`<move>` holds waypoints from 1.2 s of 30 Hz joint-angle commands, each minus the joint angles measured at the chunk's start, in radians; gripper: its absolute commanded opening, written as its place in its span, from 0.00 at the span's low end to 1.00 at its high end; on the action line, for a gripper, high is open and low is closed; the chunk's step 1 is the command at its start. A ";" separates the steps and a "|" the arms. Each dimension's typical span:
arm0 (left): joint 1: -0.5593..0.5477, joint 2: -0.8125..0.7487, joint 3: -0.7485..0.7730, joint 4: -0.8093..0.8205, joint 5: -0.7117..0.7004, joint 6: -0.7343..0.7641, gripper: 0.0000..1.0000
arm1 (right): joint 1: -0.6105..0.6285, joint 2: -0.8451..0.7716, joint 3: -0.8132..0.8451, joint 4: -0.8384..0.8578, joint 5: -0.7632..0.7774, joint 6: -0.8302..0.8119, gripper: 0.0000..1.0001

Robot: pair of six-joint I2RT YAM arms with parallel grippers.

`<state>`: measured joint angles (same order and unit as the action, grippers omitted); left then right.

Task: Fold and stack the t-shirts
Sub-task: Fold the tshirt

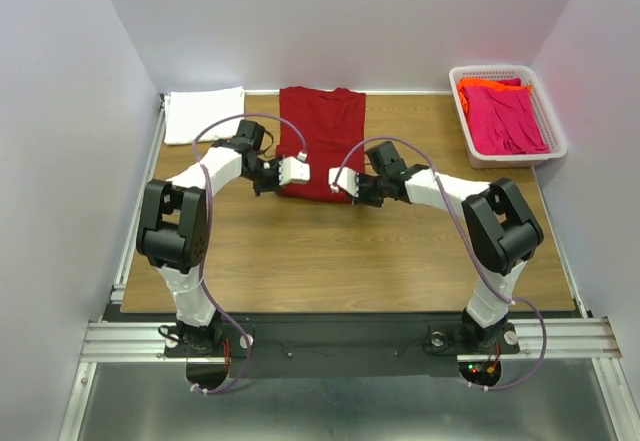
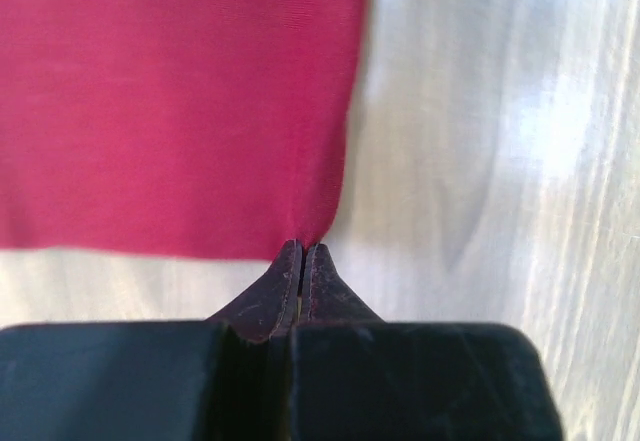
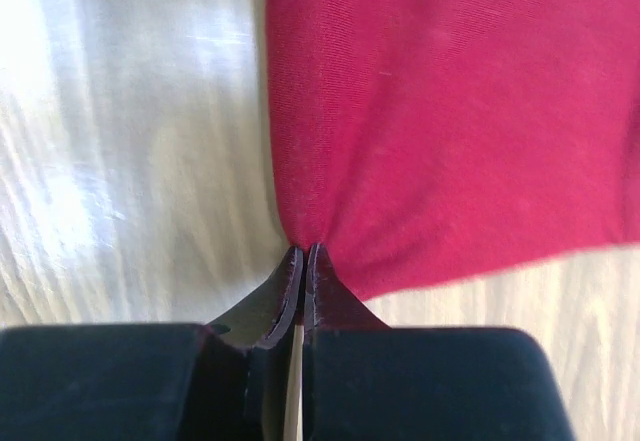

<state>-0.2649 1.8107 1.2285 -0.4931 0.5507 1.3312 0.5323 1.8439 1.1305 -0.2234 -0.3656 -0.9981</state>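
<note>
The left end effector (image 2: 302, 251) is pressing its fingers together on the near hem corner of the dark red t-shirt (image 2: 170, 101), on the garment's left side, and the cloth is gathering into a small pucker at the tips. The right end effector (image 3: 303, 253) is clamping the opposite near corner in the same manner, with fine creases radiating from its tips. Gripping both hem corners at once is judged to be giving the arms control of the whole near edge, so that the hem can be carried over evenly rather than skewing. The garment is lying flat on the surface (image 1: 330, 261), toward the far edge, collar away from the arm bases. No sleeves are showing at its sides, so a hem-to-collar fold is probably the step in hand. The white t-shirt (image 1: 204, 115) is lying folded at the far left corner, apart from the red one, probably marking the stack location. The pink t-shirt (image 1: 505, 121) and the orange t-shirt (image 1: 478, 83) are sitting in the basket (image 1: 556, 133) at the far right, outside the working area.
</note>
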 commanded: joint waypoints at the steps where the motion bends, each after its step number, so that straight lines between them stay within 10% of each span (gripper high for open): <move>1: 0.013 -0.079 0.132 -0.070 0.060 -0.082 0.00 | -0.043 -0.093 0.096 -0.034 0.028 0.081 0.01; 24: -0.309 -0.714 -0.290 -0.415 0.083 -0.136 0.00 | 0.113 -0.807 -0.189 -0.656 -0.154 0.059 0.01; 36: -0.246 -0.477 0.077 -0.522 0.051 -0.103 0.00 | -0.049 -0.475 0.093 -0.657 -0.202 -0.025 0.01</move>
<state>-0.5552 1.2221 1.1767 -0.9810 0.6178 1.1896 0.5621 1.2629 1.1210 -0.8780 -0.5144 -0.9581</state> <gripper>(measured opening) 0.040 0.030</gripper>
